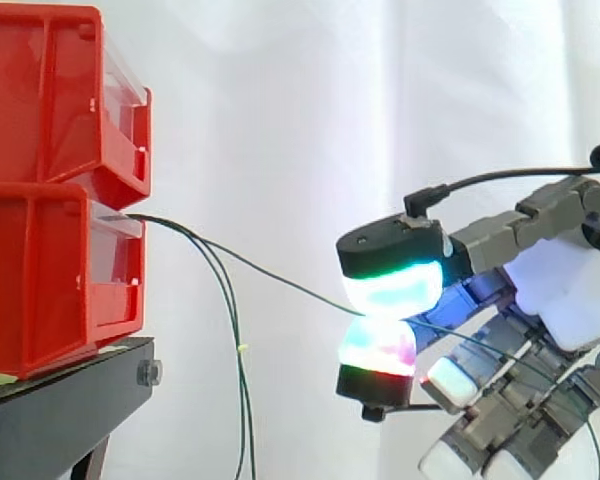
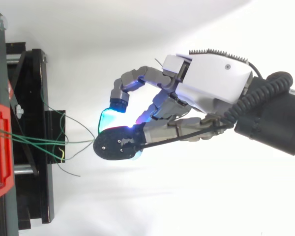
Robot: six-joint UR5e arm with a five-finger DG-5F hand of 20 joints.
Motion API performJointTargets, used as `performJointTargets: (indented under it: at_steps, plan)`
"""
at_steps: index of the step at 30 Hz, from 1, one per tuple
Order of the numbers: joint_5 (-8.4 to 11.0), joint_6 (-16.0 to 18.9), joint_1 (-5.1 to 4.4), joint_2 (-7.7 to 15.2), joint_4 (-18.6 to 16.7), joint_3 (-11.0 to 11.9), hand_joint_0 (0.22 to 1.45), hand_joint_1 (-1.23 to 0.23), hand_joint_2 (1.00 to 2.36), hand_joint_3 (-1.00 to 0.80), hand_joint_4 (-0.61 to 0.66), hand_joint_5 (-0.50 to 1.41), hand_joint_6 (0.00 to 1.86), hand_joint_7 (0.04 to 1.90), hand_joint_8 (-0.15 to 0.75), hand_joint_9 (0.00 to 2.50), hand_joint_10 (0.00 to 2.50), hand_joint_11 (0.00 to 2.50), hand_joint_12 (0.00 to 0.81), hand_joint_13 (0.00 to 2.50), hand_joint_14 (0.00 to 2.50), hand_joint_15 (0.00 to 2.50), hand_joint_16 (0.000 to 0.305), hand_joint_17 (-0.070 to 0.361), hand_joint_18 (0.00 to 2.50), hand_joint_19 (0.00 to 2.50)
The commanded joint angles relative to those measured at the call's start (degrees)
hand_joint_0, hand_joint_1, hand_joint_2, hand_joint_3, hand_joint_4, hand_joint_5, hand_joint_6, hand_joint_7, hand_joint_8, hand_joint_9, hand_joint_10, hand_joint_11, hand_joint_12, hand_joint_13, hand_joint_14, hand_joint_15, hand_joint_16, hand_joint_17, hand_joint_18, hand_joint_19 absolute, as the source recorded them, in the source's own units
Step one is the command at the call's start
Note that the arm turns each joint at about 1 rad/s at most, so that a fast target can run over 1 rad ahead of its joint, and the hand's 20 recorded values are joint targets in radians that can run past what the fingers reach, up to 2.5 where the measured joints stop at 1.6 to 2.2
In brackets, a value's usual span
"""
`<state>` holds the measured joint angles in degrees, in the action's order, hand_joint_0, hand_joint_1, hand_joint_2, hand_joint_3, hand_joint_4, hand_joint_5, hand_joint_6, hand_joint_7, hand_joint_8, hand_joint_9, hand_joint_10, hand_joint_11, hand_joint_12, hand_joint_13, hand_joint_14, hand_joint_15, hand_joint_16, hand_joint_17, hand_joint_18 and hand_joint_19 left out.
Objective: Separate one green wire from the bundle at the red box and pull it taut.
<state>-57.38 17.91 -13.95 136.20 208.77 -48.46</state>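
Hand (image 1: 565, 285) reaches level, pads (image 1: 392, 285) pinching one green wire (image 1: 270, 273)

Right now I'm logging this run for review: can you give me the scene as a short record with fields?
hand: shut on one green wire, pinched between two glowing pads
held wire: runs nearly straight from the lower red bin to the pinch
other wires: hang slack beside the black stand
bins: upper red bin stacked on the lower one, on the stand
task state: one wire apart from the rest, close to taut
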Motion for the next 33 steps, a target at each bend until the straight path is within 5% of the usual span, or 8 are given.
performJointTargets:
  at_steps: [1,10,18,27,33]
  plan:
    - [-0.71,0.72,0.07,0.03,-0.03,-0.85,0.58,-0.76,1.17,0.03,-0.11,-0.11,0.92,1.33,0.359,1.16,0.01,0.46,0.435,0.96,0.01,0.22,0.059,0.134,0.99,0.18]
    - [-1.42,4.68,-0.02,0.03,-3.19,-3.49,0.58,-0.76,1.18,0.02,-0.11,-0.1,0.92,1.32,0.358,1.1,0.01,0.37,0.436,0.91,0.01,0.18,0.061,0.136,0.96,0.16]
    - [-1.42,4.68,-0.02,-0.5,-10.84,-5.77,0.57,-0.76,1.22,0.01,-0.1,-0.1,0.91,1.36,0.357,1.09,0.01,0.37,0.43,0.89,0.01,0.19,0.061,0.138,0.93,0.17]
    - [-0.45,4.24,-0.02,-5.77,-18.84,-13.95,0.56,-0.77,1.24,0.0,-0.1,-0.1,0.91,1.37,0.351,1.08,0.01,0.37,0.427,0.88,0.01,0.21,0.062,0.139,0.93,0.18]
    - [0.08,4.59,-0.02,-7.0,-21.39,-16.67,0.56,-0.77,1.25,0.0,-0.1,-0.1,0.91,1.38,0.354,1.09,0.01,0.37,0.426,0.88,0.01,0.22,0.062,0.139,0.92,0.17]
